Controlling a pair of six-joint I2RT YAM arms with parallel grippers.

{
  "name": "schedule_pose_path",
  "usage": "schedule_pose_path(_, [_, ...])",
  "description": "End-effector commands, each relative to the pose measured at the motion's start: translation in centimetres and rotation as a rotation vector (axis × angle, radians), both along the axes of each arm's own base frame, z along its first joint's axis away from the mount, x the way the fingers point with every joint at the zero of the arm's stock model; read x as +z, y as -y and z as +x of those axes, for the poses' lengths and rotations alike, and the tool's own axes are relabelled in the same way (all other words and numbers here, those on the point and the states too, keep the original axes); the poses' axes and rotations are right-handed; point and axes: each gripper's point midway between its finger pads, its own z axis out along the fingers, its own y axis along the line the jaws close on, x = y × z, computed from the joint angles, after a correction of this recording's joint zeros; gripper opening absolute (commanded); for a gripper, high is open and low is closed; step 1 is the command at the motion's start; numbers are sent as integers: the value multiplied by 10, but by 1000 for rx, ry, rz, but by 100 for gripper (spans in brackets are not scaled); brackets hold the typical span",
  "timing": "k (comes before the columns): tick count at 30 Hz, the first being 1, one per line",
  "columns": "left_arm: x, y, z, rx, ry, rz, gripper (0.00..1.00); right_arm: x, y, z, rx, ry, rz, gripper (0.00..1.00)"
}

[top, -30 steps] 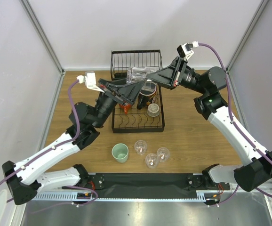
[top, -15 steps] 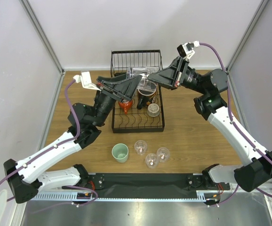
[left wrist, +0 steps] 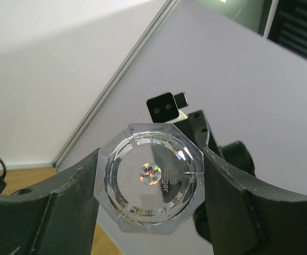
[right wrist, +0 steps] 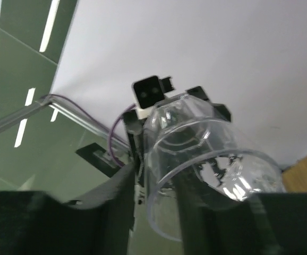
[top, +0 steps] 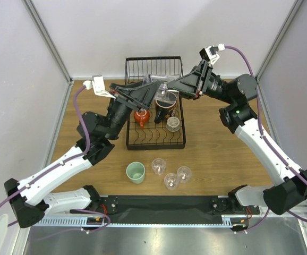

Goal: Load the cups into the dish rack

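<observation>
A clear glass tumbler [top: 159, 86] is held on its side in the air above the black wire dish rack [top: 129, 139], between both grippers. My left gripper [top: 152, 91] is shut on its octagonal base [left wrist: 151, 178], with a finger on each side. My right gripper [top: 170, 87] is letting go of its open end [right wrist: 212, 164], one finger outside the wall and one seen through the glass. In the rack sit a red mug [top: 141, 117], a black-rimmed mug [top: 165, 104] and a glass [top: 173, 124]. A mint-green cup [top: 135, 172] and three clear tumblers [top: 170, 180] stand on the table in front.
The rack's raised wire basket [top: 153, 66] is at the far end, just behind the held glass. The two arms meet over the rack. Grey walls close in the wooden table on the left, right and back.
The left gripper has tilted and risen slightly, uncovering the red mug. The glass stays between both grippers, shifted a little. The cups on the table have not moved.
</observation>
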Motion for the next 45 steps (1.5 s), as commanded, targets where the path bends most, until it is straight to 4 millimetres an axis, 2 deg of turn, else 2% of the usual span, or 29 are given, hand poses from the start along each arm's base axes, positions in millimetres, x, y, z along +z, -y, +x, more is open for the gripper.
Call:
schedule_pose_path(1, [11, -9, -14, 5, 56, 48, 0, -10, 4, 3, -28, 13, -90, 45])
schedule_pose_path(2, [10, -12, -17, 10, 60, 71, 0, -13, 9, 9, -56, 8, -110, 55])
schedule_pose_path(3, [6, -13, -17, 15, 59, 100, 0, -16, 13, 9, -92, 59, -140, 72])
schedule_pose_path(4, [-8, -12, -14, 35, 36, 178, 0, -36, 16, 18, -119, -25, -217, 80])
schedule_pose_path(6, [-18, -16, -10, 71, 14, 262, 0, -47, 34, 33, -241, -25, -313, 94])
schedule_pose_path(7, [-19, -19, -9, 102, 32, 333, 0, -76, 45, 36, -287, -31, -444, 100])
schedule_pose_path(8, [-39, -19, -5, 113, -10, 431, 0, -78, 55, 39, -337, -20, -499, 100])
schedule_pose_path(9, [-49, -23, 0, 152, -13, 510, 0, -92, 72, 53, -443, -56, -575, 100])
schedule_pose_path(10, [-57, -26, 3, 170, -32, 557, 0, -123, 86, 49, -457, -103, -703, 100])
schedule_pose_path(11, [-78, -28, 5, 177, -77, 633, 0, -134, 95, 49, -481, -128, -752, 100])
schedule_pose_path(12, [-86, -33, 9, 207, -90, 670, 0, -147, 106, 51, -507, -152, -800, 98])
schedule_pose_path(13, [-100, -34, 11, 213, -110, 707, 0, -159, 113, 42, -498, -177, -847, 98])
schedule_pose_path(15, [-122, -34, 12, 215, -145, 754, 0, -179, 121, 36, -505, -230, -890, 97])
schedule_pose_path(16, [-140, -34, 15, 223, -181, 783, 0, -185, 125, 34, -510, -247, -895, 97])
schedule_pose_path(18, [-161, -31, 18, 215, -237, 798, 0, -192, 127, 27, -509, -275, -882, 97])
schedule_pose_path(19, [-180, -26, 21, 207, -266, 836, 0, -193, 127, 26, -510, -285, -876, 97])
schedule_pose_path(22, [-218, -17, 28, 199, -337, 910, 0, -192, 131, 24, -524, -288, -878, 97])
schedule_pose_path(26, [-248, -15, 41, 238, -364, 978, 0, -185, 141, 22, -555, -286, -883, 97])
schedule_pose_path(36, [-297, -8, 60, 276, -381, 1104, 0, -181, 166, 2, -646, -292, -919, 97])
schedule_pose_path(45, [-327, -35, 88, 340, -442, 1112, 0, -176, 173, -6, -676, -297, -932, 97])
